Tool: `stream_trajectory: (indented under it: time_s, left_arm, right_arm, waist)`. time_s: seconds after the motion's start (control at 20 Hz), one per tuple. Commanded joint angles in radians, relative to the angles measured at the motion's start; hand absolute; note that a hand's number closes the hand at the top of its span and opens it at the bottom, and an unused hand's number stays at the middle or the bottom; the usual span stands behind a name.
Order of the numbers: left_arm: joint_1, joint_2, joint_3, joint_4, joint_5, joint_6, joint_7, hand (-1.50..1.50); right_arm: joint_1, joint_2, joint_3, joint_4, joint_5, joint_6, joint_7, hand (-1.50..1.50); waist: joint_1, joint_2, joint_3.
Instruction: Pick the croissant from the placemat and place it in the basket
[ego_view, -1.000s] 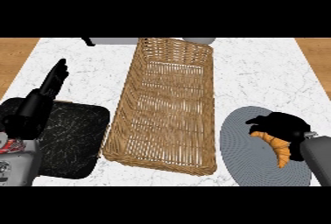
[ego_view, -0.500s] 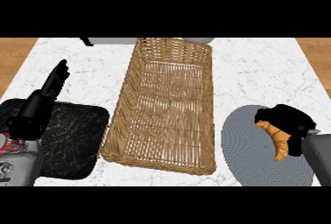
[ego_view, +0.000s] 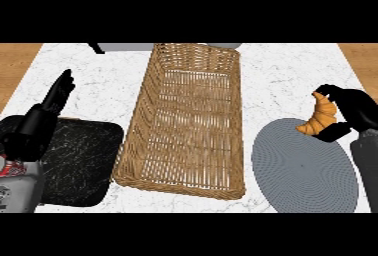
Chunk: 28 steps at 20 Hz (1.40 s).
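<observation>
The croissant sits at about 3 o'clock in the view, standing nearly on end in the right hand. The hand's dark fingers are curled round its far side and lower tip. It is over the 1 o'clock edge of the grey placemat and looks clear of it. It should be light, soft and flaky, and likely to crush or shed crumbs, so the thick middle is the better place to hold it, not the thin horns. The long wicker basket lies at its 9 o'clock, across a strip of bare marble tabletop. The left hand rests open, fingers up, at the view's 9 o'clock beside a dark mat.
</observation>
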Motion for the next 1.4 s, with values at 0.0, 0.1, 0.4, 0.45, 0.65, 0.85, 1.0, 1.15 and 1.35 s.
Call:
stream_trajectory:
  time_s: [0.0, 0.1, 0.4, 0.45, 0.65, 0.85, 1.0, 1.15, 1.35]
  left_arm:
    - [0.001, -0.009, 0.001, 0.023, -0.011, 0.014, -0.009, 0.00]
    - [-0.005, -0.005, 0.007, 0.002, -0.004, 0.012, 0.003, 0.00]
    - [0.010, -0.009, 0.004, 0.002, 0.000, 0.000, 0.003, 0.00]
    - [0.047, -0.002, -0.006, -0.045, -0.011, -0.003, 0.010, 0.00]
    - [-0.030, 0.030, 0.033, 0.023, 0.018, -0.033, 0.023, 0.00]
    - [-0.037, -0.006, 0.001, -0.012, 0.006, -0.018, 0.035, 0.00]
    - [0.013, -0.018, -0.003, -0.022, -0.014, -0.002, 0.011, 0.00]
    - [0.005, -0.047, -0.032, -0.056, -0.018, 0.002, 0.049, 0.00]
    - [0.017, -0.029, -0.016, -0.026, -0.023, -0.014, -0.003, 0.00]
  right_arm:
    - [-0.071, 0.057, -0.129, -0.120, -0.181, -0.019, -0.010, 1.50]
    - [-0.132, 0.092, -0.177, -0.164, -0.294, 0.043, -0.028, 1.50]
    - [-0.211, 0.120, -0.177, -0.447, -0.443, 0.241, 0.107, 1.50]
    - [-0.209, 0.112, -0.161, -0.528, -0.453, 0.307, 0.169, 1.50]
    - [-0.284, 0.164, -0.128, -0.679, -0.542, 0.440, 0.365, 1.50]
    - [-0.468, 0.202, -0.093, -0.686, -0.591, 0.510, 0.602, 1.50]
    - [-0.486, 0.295, 0.004, -0.763, -0.572, 0.514, 0.749, 1.50]
    - [-0.644, 0.276, -0.023, -0.642, -0.607, 0.515, 0.829, 1.50]
    - [-0.603, 0.396, 0.097, -0.662, -0.548, 0.449, 0.915, 1.50]
  waist:
    - [-0.019, -0.007, 0.000]
    - [-0.013, -0.012, 0.001]
    - [-0.009, -0.008, -0.001]
    - [-0.009, -0.012, -0.001]
    - [-0.005, -0.005, -0.001]
    - [0.010, -0.001, 0.000]
    - [0.014, -0.001, 0.000]
    - [0.022, 0.003, 0.000]
    - [0.021, 0.004, 0.000]
